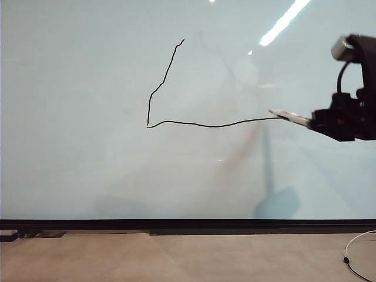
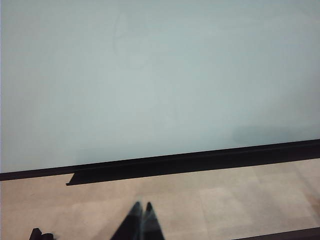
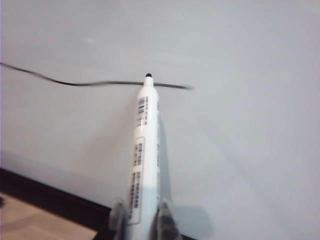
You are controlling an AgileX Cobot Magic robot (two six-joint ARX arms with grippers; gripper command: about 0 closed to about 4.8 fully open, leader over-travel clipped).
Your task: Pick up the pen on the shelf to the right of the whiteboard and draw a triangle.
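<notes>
Pen (image 3: 145, 150) pinched by right claw (image 3: 141, 212) seemingly hovers off whiteboard (image 1: 88, 164); only left wrist view shows closed left claw (image 2: 141, 206)

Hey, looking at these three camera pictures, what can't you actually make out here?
- Right gripper: exterior view cuts off its arm at the picture's edge.
- Slim white marker pen: barrel print too small and blurred to read; right wrist view. Whether its tip touches the glossy pale whiteboard is unclear.
- Thin black drawn line: its end is smeared by blur in the right wrist view.
- Left gripper: only its dark fingertips show, low above the floor.
</notes>
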